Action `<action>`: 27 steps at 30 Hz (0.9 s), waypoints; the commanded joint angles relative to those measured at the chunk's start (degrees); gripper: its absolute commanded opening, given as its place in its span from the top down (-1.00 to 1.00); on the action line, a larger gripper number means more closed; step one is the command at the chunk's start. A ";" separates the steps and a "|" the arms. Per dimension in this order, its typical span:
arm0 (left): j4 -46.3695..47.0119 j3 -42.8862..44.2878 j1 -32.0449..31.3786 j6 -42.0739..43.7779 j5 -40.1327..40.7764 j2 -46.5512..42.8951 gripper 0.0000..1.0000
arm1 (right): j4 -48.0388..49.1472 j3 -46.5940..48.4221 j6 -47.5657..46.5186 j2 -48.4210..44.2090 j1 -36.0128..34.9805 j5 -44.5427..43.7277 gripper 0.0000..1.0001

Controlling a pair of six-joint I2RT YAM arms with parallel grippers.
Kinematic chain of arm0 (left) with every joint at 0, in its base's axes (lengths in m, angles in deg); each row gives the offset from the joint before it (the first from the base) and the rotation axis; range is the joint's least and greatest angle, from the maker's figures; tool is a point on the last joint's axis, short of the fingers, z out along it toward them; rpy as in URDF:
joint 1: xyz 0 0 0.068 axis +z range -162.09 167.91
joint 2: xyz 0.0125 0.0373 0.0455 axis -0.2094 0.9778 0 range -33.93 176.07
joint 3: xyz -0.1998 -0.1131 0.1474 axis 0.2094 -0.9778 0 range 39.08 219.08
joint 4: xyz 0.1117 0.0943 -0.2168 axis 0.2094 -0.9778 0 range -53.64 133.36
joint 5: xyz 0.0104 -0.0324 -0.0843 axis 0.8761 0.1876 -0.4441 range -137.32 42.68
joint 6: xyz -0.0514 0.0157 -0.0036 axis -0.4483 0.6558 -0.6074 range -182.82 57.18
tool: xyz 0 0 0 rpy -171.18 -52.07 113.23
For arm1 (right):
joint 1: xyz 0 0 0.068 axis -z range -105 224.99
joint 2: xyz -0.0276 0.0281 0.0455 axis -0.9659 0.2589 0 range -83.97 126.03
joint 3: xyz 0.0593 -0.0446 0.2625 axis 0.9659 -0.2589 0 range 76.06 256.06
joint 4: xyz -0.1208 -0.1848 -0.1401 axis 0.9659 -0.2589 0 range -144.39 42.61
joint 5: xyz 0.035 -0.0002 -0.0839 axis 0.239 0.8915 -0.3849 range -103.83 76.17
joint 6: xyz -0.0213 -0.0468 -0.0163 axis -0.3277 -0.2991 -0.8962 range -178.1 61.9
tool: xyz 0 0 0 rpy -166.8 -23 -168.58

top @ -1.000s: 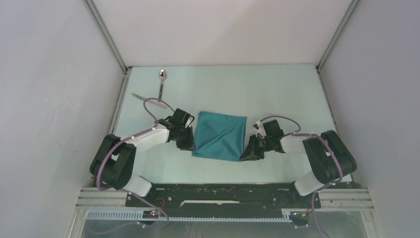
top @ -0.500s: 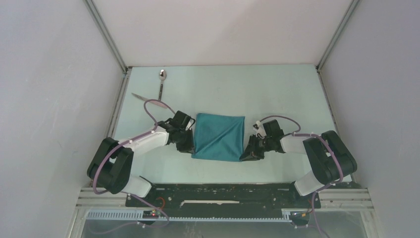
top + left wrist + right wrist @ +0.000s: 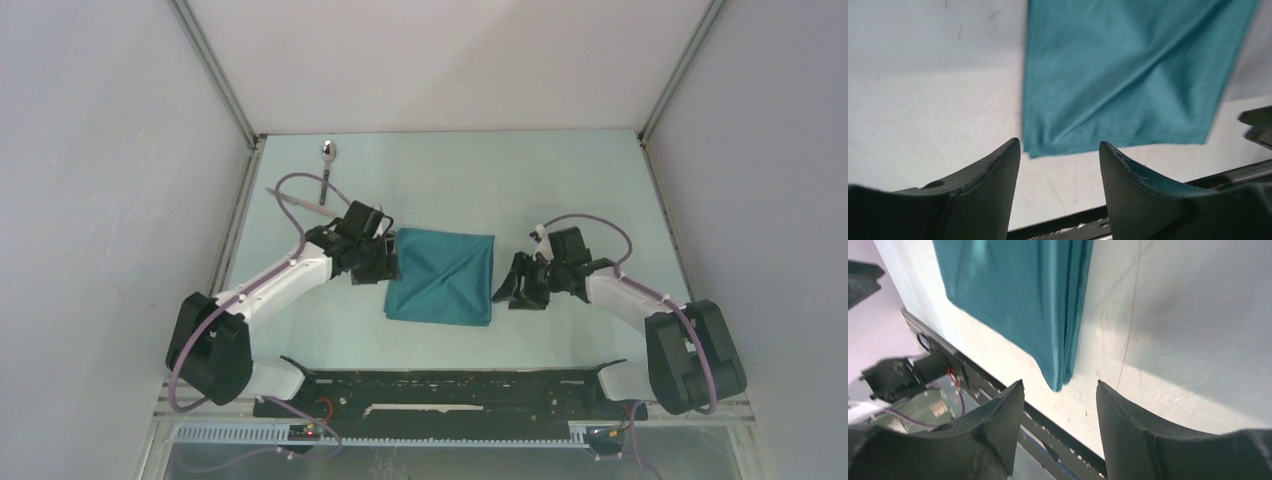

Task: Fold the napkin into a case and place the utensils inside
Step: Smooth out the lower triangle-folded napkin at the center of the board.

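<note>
napkin (image 3: 441, 278) folded flat | left gripper (image 3: 384, 264), right gripper (image 3: 507, 291) backed off napkin's sides; fingers released, empty | next fold still due

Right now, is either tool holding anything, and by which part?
Nothing held: left tool and right tool are both open, the napkin lying ungripped.

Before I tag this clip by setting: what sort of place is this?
Probably a robot lab cell: plain white walls and metal framing enclose the table, with two robot arms mounted at its edge.
</note>
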 commanded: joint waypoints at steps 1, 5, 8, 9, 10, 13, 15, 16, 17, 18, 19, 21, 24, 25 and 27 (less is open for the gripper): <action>7.49 4.38 0.16 -1.40 -0.51 -1.68 -0.27 | -1.75 7.86 -2.97 1.14 2.86 -2.61 -0.27; 19.88 6.23 3.25 -5.83 -6.78 5.49 0.23 | 7.59 14.53 2.98 9.53 2.68 4.40 -0.19; 24.94 10.47 5.23 -8.00 -10.26 13.32 0.44 | 13.13 18.53 7.37 15.30 1.40 7.93 -0.16; 25.97 11.96 5.76 -8.72 -10.43 15.91 0.50 | 13.62 19.64 7.93 16.72 0.44 8.31 -0.16; 26.97 13.42 6.49 -9.38 -11.58 18.57 0.54 | 14.18 20.28 8.27 18.02 -0.57 8.72 -0.15; 29.91 16.80 7.80 -10.71 -13.76 25.20 0.58 | 16.39 20.59 8.94 21.50 -2.34 8.96 -0.14; 30.21 18.49 8.59 -11.23 -13.75 29.08 0.63 | 16.48 19.95 8.48 23.40 -2.56 9.45 -0.12; 30.34 18.80 8.92 -11.51 -13.74 30.19 0.63 | 17.09 18.90 8.40 23.80 -2.52 9.86 -0.12; 30.64 18.87 9.25 -11.73 -13.74 31.06 0.64 | 17.45 17.61 8.11 23.95 -2.54 9.86 -0.12; 30.67 18.94 9.60 -11.72 -13.65 31.93 0.64 | 17.67 16.31 7.58 23.97 -2.46 9.62 -0.12; 30.53 19.08 9.97 -11.69 -13.28 32.69 0.64 | 18.37 14.68 7.06 24.02 -1.91 9.63 -0.11; 30.33 19.46 10.90 -11.58 -13.48 34.71 0.64 | 20.22 11.39 6.85 23.98 -0.62 10.27 -0.12; 28.29 21.41 11.93 -10.97 -14.33 37.75 0.66 | 19.35 8.61 4.89 23.24 -0.01 9.34 -0.13; 27.95 22.03 12.06 -10.60 -14.36 38.41 0.66 | 18.52 8.49 4.39 22.88 -0.32 8.86 -0.13; 26.57 23.58 12.19 -9.54 -14.08 39.22 0.60 | 17.65 8.47 4.28 21.38 -1.10 8.98 -0.15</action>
